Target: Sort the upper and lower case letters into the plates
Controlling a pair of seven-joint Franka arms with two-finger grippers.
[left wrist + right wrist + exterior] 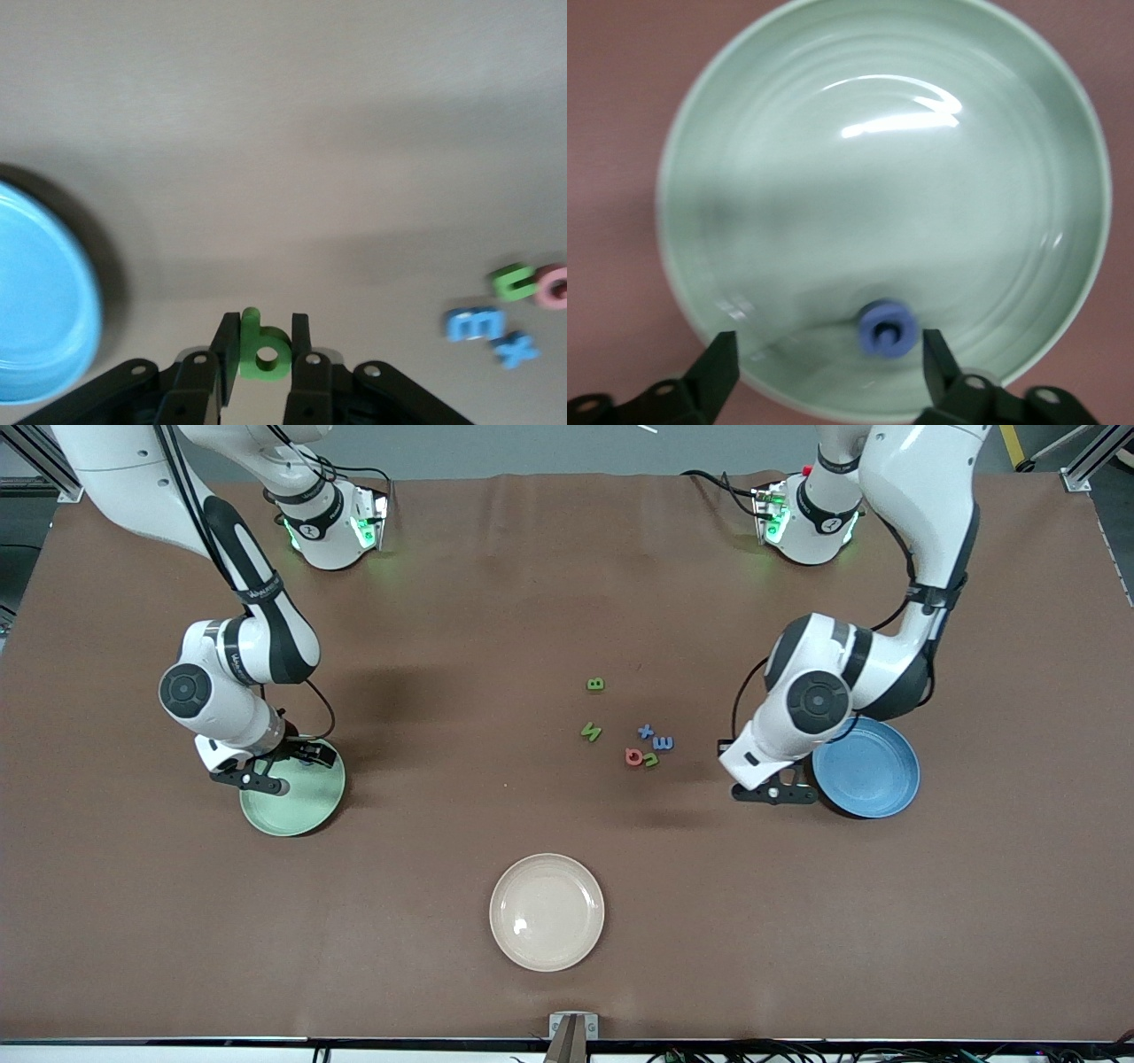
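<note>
The left gripper (773, 792) hangs over the bare brown table cloth (461, 602) just beside the blue plate (873, 766), toward the middle of the table from it. Its black fingers (226, 354) are clenched on a small green letter b (261, 347), a thick, matte, foam-like piece with a round hole in its bowl. The blue plate is a glossy, shallow round dish with faint concentric rings.

The right gripper (266, 766) hovers over the mint green plate (306, 806), its jaws spread wide with nothing between them. Below it, on the smooth, shiny floor of that plate, lies a small blue letter (886, 328), rounded with a hole in its middle; which letter it is cannot be told.

The other letters lie loose on the cloth between the two plates, nearer the blue one: a green B (595, 684) farthest from the front camera, a green N (591, 732), a blue x (646, 732), a blue m (663, 742), a red round letter (633, 756) touching a small green letter (651, 760).

A cream plate (547, 911), round and shallow with a soft sheen, sits nearest the front camera, well apart from the letters
</note>
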